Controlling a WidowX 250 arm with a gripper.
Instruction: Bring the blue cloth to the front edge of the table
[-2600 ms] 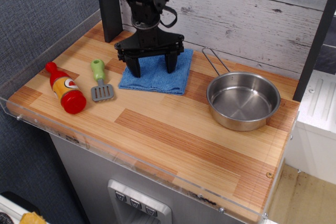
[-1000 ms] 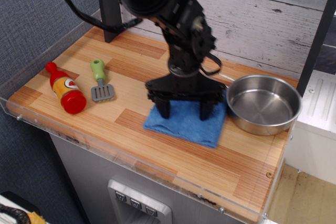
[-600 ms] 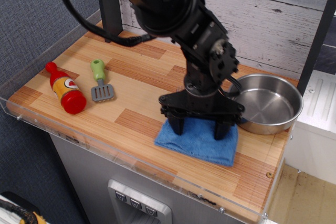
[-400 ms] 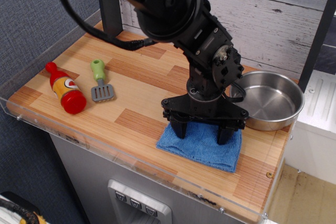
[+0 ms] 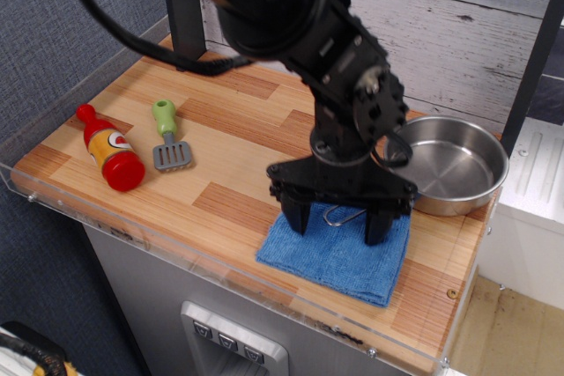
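The blue cloth (image 5: pixel 339 261) lies flat on the wood table (image 5: pixel 220 165), near the front edge at the right, just short of the clear rim. My gripper (image 5: pixel 337 222) stands straight above the cloth's back half with its two black fingers (image 5: pixel 295 215) spread wide. The fingertips are near the cloth's middle; I cannot tell whether they press on it or hover just above. Nothing is held between the fingers. The pan's wire handle (image 5: pixel 340 215) shows between them.
A steel pan (image 5: pixel 454 169) sits right behind the cloth at the right edge. A red toy bottle (image 5: pixel 110 151) and a green-handled spatula (image 5: pixel 167 138) lie at the left. A black post (image 5: pixel 181 6) stands at the back. A clear acrylic rim (image 5: pixel 264 283) lines the front.
The gripper has dragged the cloth from the back middle of the table to the front right. The pan was nudged to the right. In the last moments the cloth crept slightly closer to the front.
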